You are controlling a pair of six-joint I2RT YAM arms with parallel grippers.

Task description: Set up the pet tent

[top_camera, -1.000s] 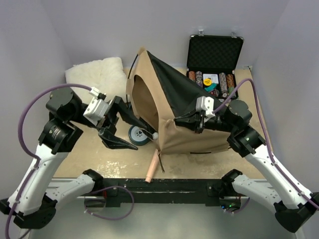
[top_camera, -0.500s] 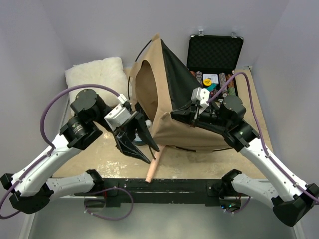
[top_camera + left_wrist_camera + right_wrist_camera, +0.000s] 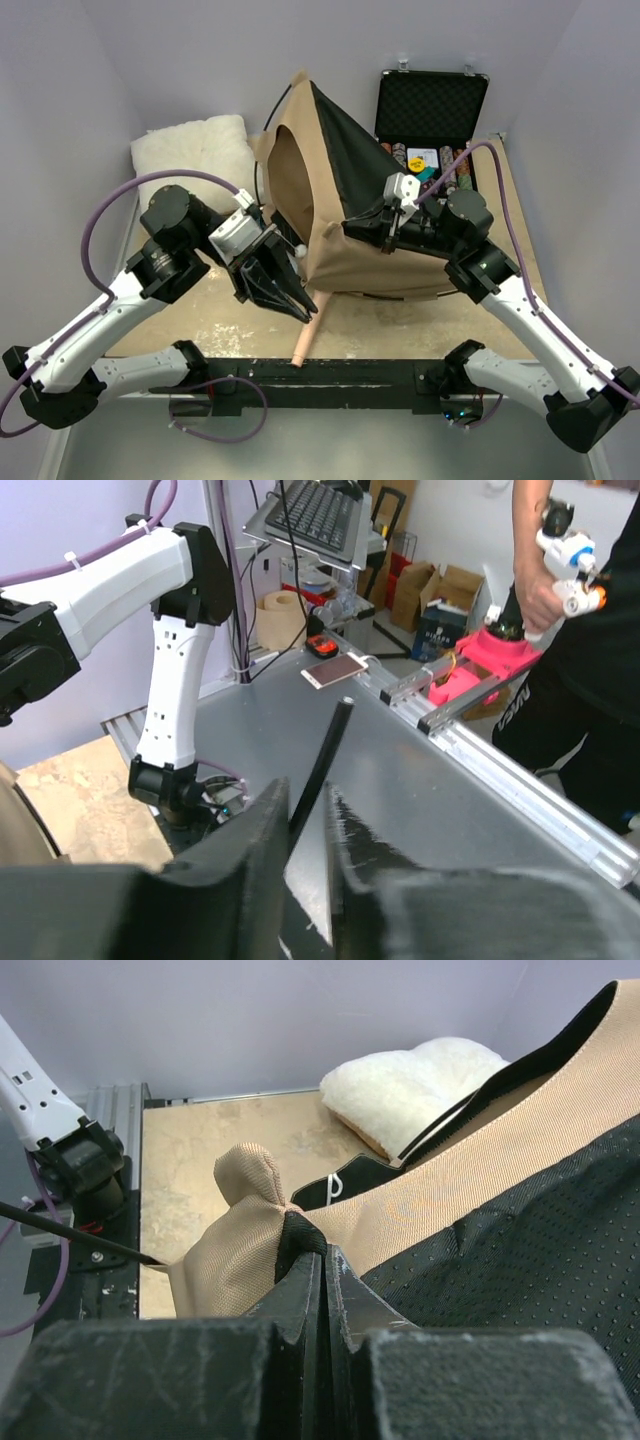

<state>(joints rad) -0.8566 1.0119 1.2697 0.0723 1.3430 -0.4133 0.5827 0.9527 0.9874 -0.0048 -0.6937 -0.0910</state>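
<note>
The tan pet tent (image 3: pixel 335 215) with black mesh lining stands tilted at mid-table, its round opening facing left. My right gripper (image 3: pixel 352 230) is shut on the black loop (image 3: pixel 300 1235) at a bunched tan corner and holds it off the table. My left gripper (image 3: pixel 297 303) is high at the tent's front left corner. Its jaws are narrowed to a small gap, open, with a thin dark pole (image 3: pixel 322 765) passing between the fingertips close against the left finger (image 3: pixel 262 830). The pole's far end (image 3: pixel 80 1232) shows at the left of the right wrist view.
A fluffy white pillow (image 3: pixel 195 150) lies at the back left. An open black case (image 3: pixel 432 110) with poker chips stands at the back right, close behind the tent. A pinkish stick (image 3: pixel 308 335) lies near the front edge. A person (image 3: pixel 580 630) stands beyond the table.
The left arm swung in to the tent's front corner and its jaws narrowed round the pole. The right gripper kept hold of the tent's corner, barely moving.
</note>
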